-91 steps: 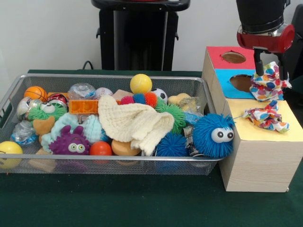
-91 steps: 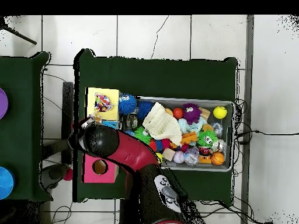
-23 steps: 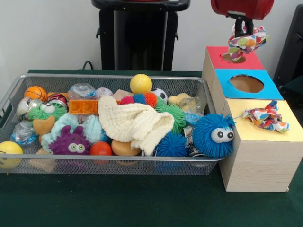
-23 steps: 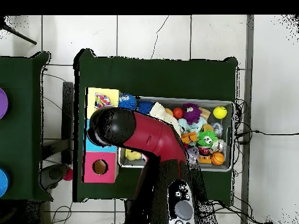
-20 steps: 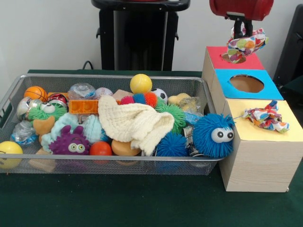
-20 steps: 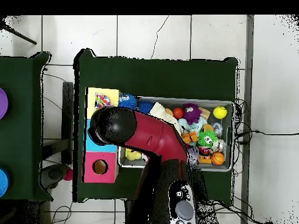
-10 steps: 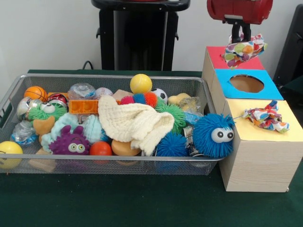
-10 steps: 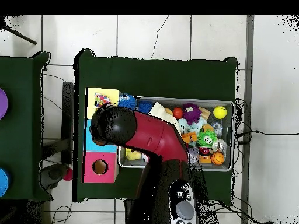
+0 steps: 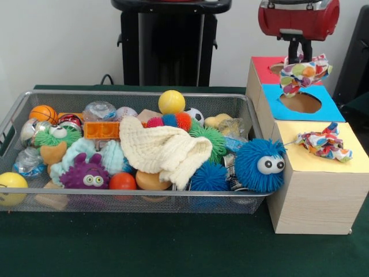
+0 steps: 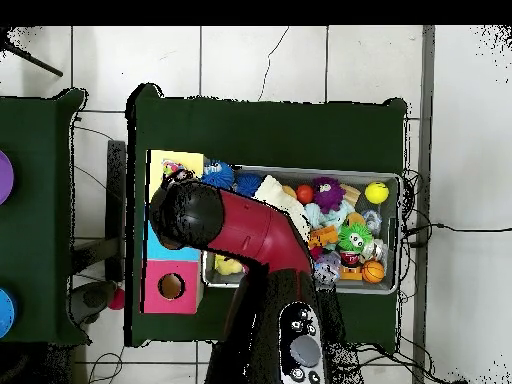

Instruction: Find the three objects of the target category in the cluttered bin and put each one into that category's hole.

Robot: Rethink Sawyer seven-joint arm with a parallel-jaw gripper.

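Note:
My gripper hangs at the upper right, shut on a white printed cloth. It holds the cloth in the air over the back of the blue-topped box. A second printed cloth lies on the yellow top of the nearest box; it also shows in the overhead view. The yellow top's hole does not show in either view. No third printed cloth shows. The wire mesh bin is full of toys. In the overhead view the arm hides the gripper.
A cream knitted cloth lies over the bin's middle. A blue furry ball with eyes sits at the bin's right end against the yellow-topped box. The red-topped box stands farthest back. The blue top's hole is open.
My gripper has carried the printed cloth from over the red-topped box to over the blue-topped box, a little lower. The cloth on the yellow top has not moved.

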